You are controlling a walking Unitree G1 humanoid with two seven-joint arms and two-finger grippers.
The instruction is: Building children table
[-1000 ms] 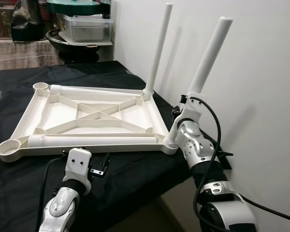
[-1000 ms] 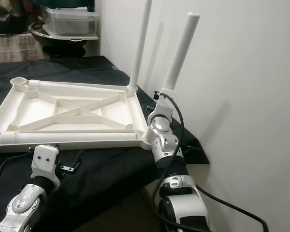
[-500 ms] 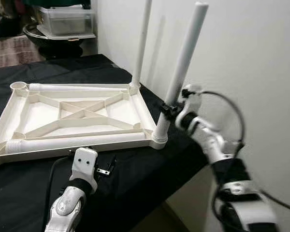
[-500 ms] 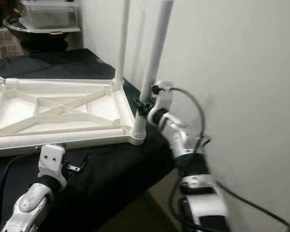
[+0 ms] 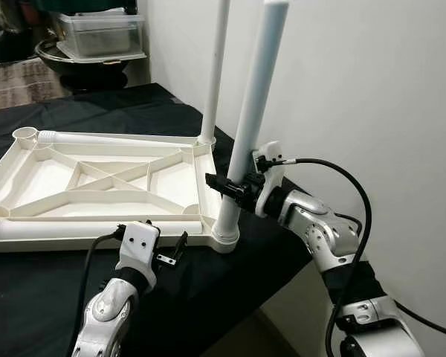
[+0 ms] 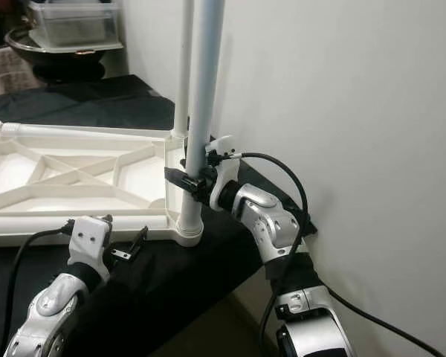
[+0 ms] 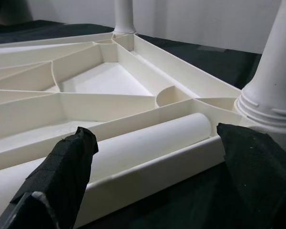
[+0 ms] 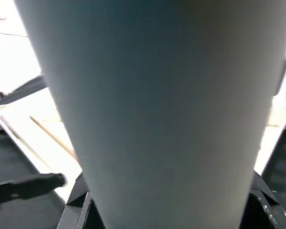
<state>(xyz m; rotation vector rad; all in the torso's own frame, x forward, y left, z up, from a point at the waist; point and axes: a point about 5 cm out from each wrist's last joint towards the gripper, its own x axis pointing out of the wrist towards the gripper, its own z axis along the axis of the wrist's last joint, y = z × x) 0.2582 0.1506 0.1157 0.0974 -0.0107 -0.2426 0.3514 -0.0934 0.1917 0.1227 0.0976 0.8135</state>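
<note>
The white table top (image 5: 163,190) lies upside down on a black cloth. Two white legs stand upright in its right-hand corners, a near leg (image 5: 253,111) and a far leg (image 5: 214,74). Two more legs lie flat inside it, one along the back edge (image 5: 119,137) and one along the front edge (image 5: 82,229). My right gripper (image 5: 234,186) is shut on the near upright leg (image 8: 152,119), low down, a little above its socket. My left gripper (image 7: 157,181) hangs open just in front of the front rim, with its fingers (image 7: 62,176) apart on either side of the lying leg's end (image 7: 148,143).
A white wall (image 5: 372,89) runs close along the right side. The cloth-covered surface ends just right of the near corner (image 5: 297,245). A clear plastic box (image 5: 97,33) and a dark bowl (image 5: 82,63) stand at the back left.
The view has shifted. My right forearm has swung from upright to reaching in from the right, its gripper still on the near leg, which now stands straighter. My left gripper is a little further right.
</note>
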